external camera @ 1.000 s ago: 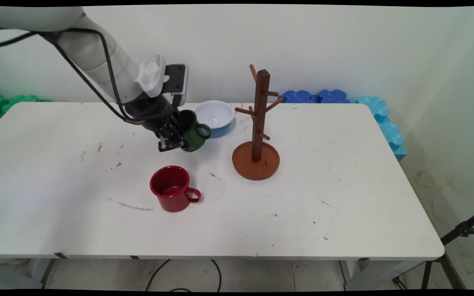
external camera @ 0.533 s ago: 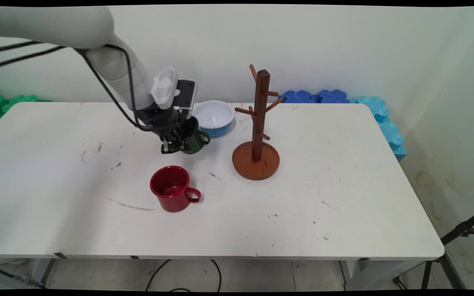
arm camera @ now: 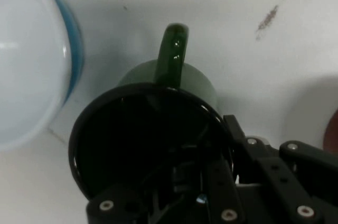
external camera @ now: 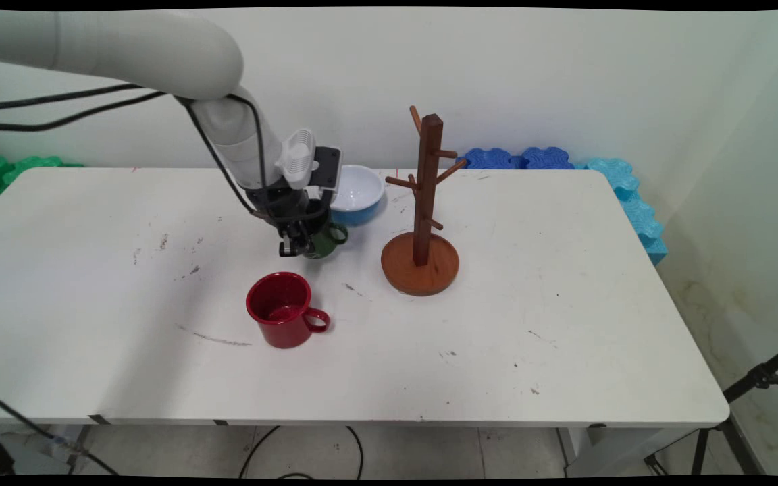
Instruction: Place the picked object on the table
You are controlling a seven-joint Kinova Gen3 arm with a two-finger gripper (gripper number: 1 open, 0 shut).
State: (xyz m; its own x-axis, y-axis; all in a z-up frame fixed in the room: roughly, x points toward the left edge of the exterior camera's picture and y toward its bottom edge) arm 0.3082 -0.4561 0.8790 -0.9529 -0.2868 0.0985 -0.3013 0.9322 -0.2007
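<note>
A dark green mug [external camera: 326, 241] with a black inside stands upright at or just above the white table [external camera: 564, 304], its handle pointing right. My gripper [external camera: 294, 246] is shut on the green mug's left rim. In the hand view the green mug [arm camera: 193, 82] fills the middle, and my gripper [arm camera: 219, 147] has one finger inside the rim and one outside. A blue bowl [external camera: 356, 193] with a white inside sits just behind the mug. The blue bowl [arm camera: 29, 60] shows at the left of the hand view.
A red mug [external camera: 282, 310] stands in front of the gripper, handle to the right. A wooden mug tree [external camera: 424, 202] on a round base stands to the right. Blue foam blocks [external camera: 517, 158] and green foam blocks [external camera: 11, 167] line the back edge.
The arm has swung to the right and come down. The green mug went from tilted in the air to upright, low by the table, closer to the blue bowl.
</note>
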